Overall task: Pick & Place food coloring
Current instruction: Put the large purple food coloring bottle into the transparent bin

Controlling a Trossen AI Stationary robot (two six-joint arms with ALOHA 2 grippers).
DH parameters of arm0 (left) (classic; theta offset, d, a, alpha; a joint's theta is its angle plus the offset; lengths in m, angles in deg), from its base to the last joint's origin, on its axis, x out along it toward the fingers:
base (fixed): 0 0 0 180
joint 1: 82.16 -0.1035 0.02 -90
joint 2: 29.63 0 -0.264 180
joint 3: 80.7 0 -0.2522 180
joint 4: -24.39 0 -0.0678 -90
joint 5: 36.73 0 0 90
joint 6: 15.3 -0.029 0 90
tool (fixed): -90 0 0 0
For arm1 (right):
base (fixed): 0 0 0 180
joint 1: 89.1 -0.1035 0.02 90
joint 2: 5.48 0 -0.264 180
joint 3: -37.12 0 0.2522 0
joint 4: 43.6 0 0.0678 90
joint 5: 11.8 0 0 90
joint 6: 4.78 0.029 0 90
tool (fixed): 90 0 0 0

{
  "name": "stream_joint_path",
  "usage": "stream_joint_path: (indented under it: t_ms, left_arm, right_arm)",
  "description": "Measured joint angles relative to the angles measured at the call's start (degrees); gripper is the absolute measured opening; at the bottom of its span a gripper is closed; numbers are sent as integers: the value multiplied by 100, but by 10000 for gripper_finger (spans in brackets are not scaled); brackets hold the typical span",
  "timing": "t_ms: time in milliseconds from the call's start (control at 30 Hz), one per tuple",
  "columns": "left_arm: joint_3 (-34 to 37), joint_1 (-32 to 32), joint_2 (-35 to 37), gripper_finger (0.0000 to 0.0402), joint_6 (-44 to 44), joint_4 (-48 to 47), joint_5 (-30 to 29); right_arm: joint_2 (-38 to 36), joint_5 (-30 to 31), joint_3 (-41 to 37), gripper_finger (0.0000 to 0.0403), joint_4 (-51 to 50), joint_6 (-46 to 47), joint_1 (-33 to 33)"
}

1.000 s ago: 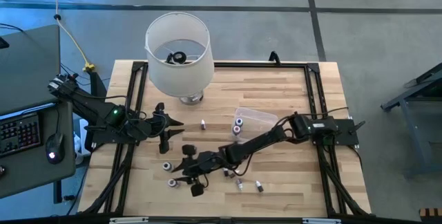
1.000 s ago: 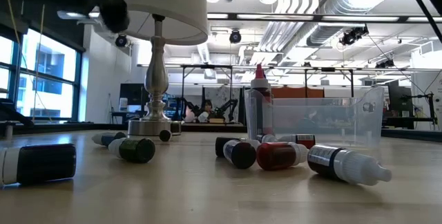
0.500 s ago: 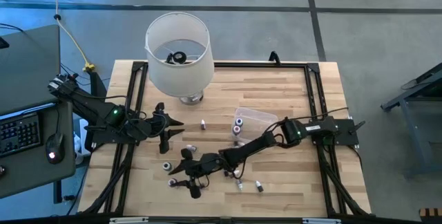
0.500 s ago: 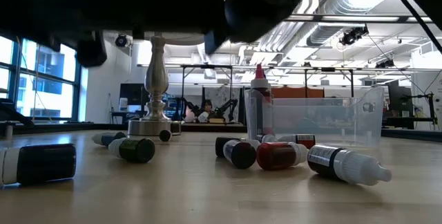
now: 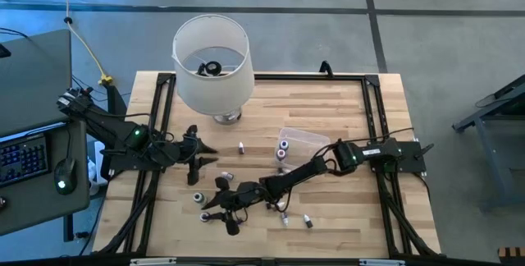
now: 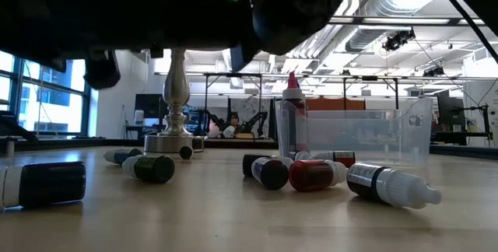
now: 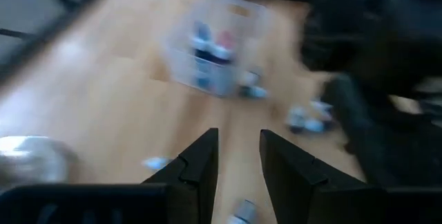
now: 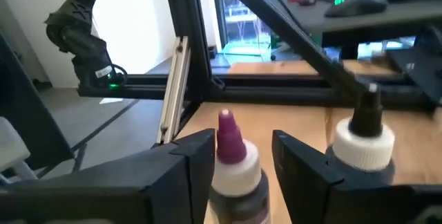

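Note:
Small food coloring bottles lie scattered on the wooden table (image 5: 328, 102); several show lying on their sides in the low view, such as a red one (image 6: 315, 174) and a dark one (image 6: 47, 183). My right gripper (image 5: 210, 207) is low over the near-left part of the table. It is open, with its fingers on either side of an upright, purple-capped bottle (image 8: 233, 165). A black-capped bottle (image 8: 364, 141) stands just beyond it. My left gripper (image 7: 238, 156) is open and hovers left of centre (image 5: 201, 151), holding nothing. My right gripper has its open fingers (image 8: 183, 162) level on either side of the purple-capped bottle's body, which stands upright on the table. Whether they touch it I cannot tell.
A clear plastic tub (image 5: 305, 139) right of centre holds a few upright bottles (image 6: 292, 124). A big white lampshade (image 5: 212, 61) on a metal base (image 6: 173, 139) stands at the far left. Black frame rails (image 5: 373, 118) run along the table's sides. More bottles (image 5: 308, 221) lie near the near edge.
My right gripper has moved down and toward the table's left edge, open around an upright bottle at the near left; in the low view its dark bulk now fills the top. The bottles have kept their places.

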Motion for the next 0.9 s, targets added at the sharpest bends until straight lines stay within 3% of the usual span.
stream_joint_path:
  t_ms: [200, 300, 500, 633, 767, 900]
  left_arm:
    - [-167, 0, 0, 106, -288, 21, 2395]
    - [-169, 0, -2, 106, -626, 28, 3156]
    - [-169, 33, -63, 106, -705, 46, 3432]
    - [-169, 457, -61, 106, -915, 46, 3563]
    - [-139, 1065, -463, 106, -967, 208, 3139]
    - [-127, 1582, -1153, 106, -1081, 565, 2567]
  right_arm:
    - [-138, 59, -2, 133, -111, -187, 17]
    - [-491, 31, -2, 139, -651, -467, 17]
    - [-1493, 383, 0, 146, -3119, -696, -47]
    - [-2233, 932, -1, 140, -4753, -491, -193]
    - [-2919, 1625, 1, 134, -5997, -246, -373]
    - [-3374, 2152, 2, 134, -6589, -228, -538]
